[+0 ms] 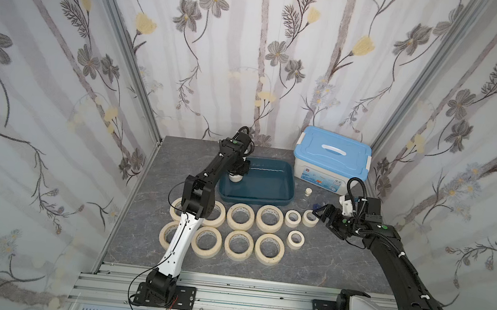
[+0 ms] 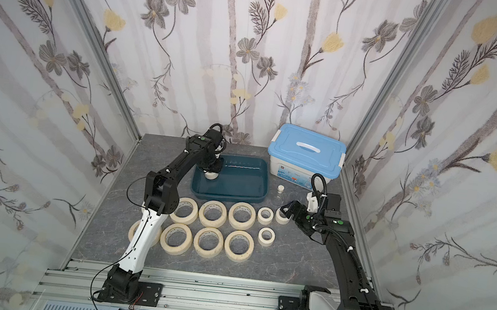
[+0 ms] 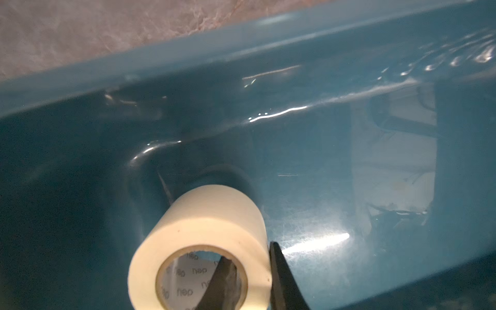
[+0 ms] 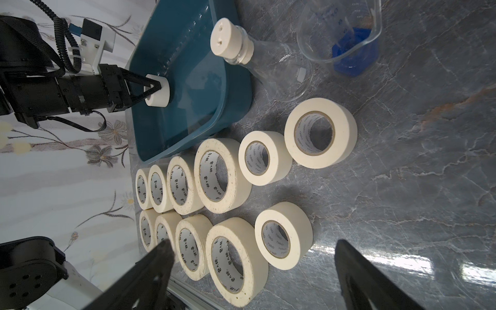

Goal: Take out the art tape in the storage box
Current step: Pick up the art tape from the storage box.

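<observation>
Item: last art tape roll (image 3: 204, 241), small, cream, lying flat in the near-left corner of the storage box (image 1: 271, 192); you see no other roll inside the dark teal tray in either top view. Grip: your left end effector (image 4: 154, 90) is closed on this roll's wall, one finger down the printed core, the other on the outside, as both wrist views show. Whether the roll has left the tray floor cannot be told. Removed stock: eleven rolls (image 1: 269, 218) laid flat on the tabletop (image 1: 323, 264) in front of the tray, eight large in two rows, three small beside them, the left arm covering part of two. Your right end effector (image 1: 322, 215) hangs with its jaws apart, holding nothing, just beside the rightmost small roll. Progress, as judged: nearly complete; what remains for you is lifting this one roll out and setting it with the rest. Adjacent, not task stock: a stoppered glass flask (image 4: 241, 53), a beaker (image 4: 346, 40), a white tub with blue lid (image 1: 331, 158).
</observation>
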You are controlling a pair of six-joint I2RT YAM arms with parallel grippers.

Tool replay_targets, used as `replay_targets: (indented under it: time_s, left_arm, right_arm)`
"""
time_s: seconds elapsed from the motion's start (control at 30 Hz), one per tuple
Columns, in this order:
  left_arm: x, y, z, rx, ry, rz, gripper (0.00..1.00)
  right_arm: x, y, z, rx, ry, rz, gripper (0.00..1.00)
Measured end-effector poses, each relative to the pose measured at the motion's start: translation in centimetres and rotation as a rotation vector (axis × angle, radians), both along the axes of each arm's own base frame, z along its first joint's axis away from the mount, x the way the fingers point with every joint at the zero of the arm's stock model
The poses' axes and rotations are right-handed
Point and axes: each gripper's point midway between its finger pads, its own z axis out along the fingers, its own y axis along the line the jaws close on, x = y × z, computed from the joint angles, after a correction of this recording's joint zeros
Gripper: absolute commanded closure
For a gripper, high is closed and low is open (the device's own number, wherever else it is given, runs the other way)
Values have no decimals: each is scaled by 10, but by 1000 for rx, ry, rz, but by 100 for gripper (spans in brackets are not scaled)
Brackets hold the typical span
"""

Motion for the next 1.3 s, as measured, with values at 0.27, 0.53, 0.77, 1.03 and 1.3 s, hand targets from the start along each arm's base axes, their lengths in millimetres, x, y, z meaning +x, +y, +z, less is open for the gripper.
replay_targets:
  time_s: [0.27, 0.53, 0.77, 1.03, 1.3]
  left_arm:
    - [-22, -22, 56, -30, -73, -83, 90]
    - [-69, -57, 101, -65, -135, -248, 94]
    - [-126, -99, 133, -124, -185, -449, 94]
    - [-178, -130, 147, -156, -229, -630, 94]
    - [-211, -158, 165, -210, -280, -768, 93]
  right_arm:
    - [2, 10, 19, 51, -36, 33, 6]
    - [5, 26, 44, 125, -68, 88, 5]
    - [6, 51, 59, 174, -63, 166, 5]
    - [13, 71, 76, 246, -69, 199, 6]
    - [23, 89, 83, 335, -58, 212, 14]
